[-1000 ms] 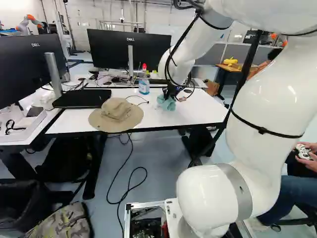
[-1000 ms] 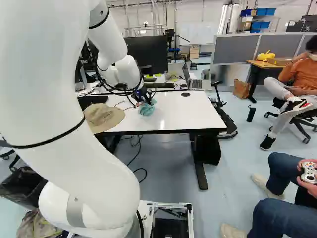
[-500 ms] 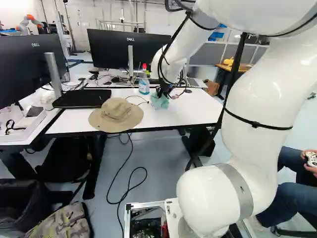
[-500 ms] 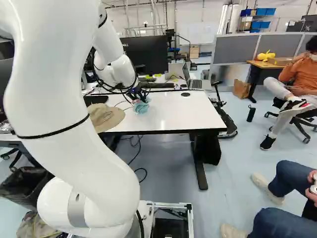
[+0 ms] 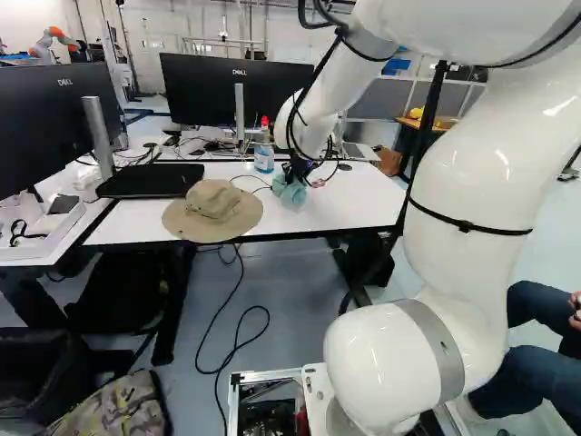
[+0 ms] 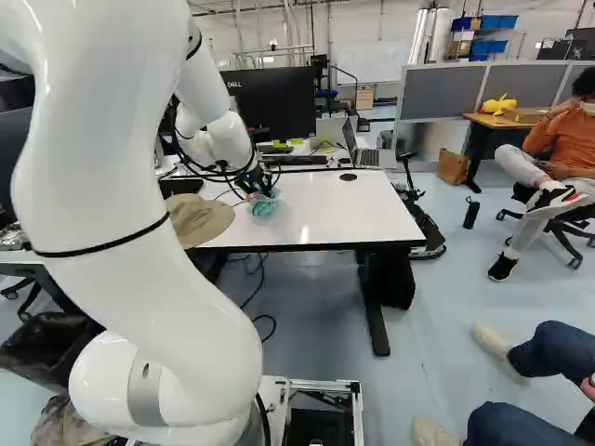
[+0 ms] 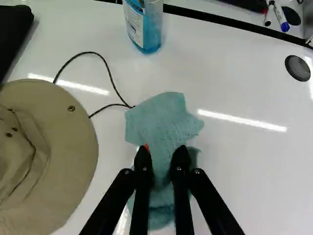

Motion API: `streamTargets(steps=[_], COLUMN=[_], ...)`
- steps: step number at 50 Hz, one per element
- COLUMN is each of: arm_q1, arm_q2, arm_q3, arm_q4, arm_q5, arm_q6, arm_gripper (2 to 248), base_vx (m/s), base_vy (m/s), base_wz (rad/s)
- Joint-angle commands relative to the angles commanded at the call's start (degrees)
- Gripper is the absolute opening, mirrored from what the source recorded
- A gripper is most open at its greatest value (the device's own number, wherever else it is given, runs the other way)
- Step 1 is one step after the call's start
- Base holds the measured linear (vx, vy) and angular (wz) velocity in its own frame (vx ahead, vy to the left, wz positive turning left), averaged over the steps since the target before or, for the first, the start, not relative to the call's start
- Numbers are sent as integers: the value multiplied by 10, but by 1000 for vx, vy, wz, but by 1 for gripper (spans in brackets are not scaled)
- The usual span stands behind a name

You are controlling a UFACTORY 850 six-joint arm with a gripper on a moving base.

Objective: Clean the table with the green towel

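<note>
White desk (image 7: 244,166) gleaming under me, and look, my fingers (image 5: 291,173) are clamped on the green towel (image 7: 164,117), cloth bunched between them on the desktop! Tan hat (image 7: 58,161) off to one side, blue bottle (image 7: 145,30) ahead, black cable (image 7: 114,87) running up by the towel.

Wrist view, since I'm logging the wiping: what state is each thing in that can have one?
Gripper: fingers closed on the towel.
Towel: bunched and creased, pinched between the fingers.
Hat: brim down, crown up.
Bottle: upright, partly full.
Cable: loosely curved.
Marker pens: lying on their sides.
Table: not cleared, with hat and bottle on it.
</note>
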Motion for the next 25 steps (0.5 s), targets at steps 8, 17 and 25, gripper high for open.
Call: streamTargets(steps=[8,17,25], arm_q1=[-9,-18,-18], arm_q2=[3,-4,-18], arm_q3=[16,23,20], arm_q4=[0,0,0], arm_q5=[16,38,49], arm_q6=[0,0,0], arm_gripper=[50,50,50], base_vx=[0,0,-22], base_vy=[0,0,2], base_wz=[0,0,-1])
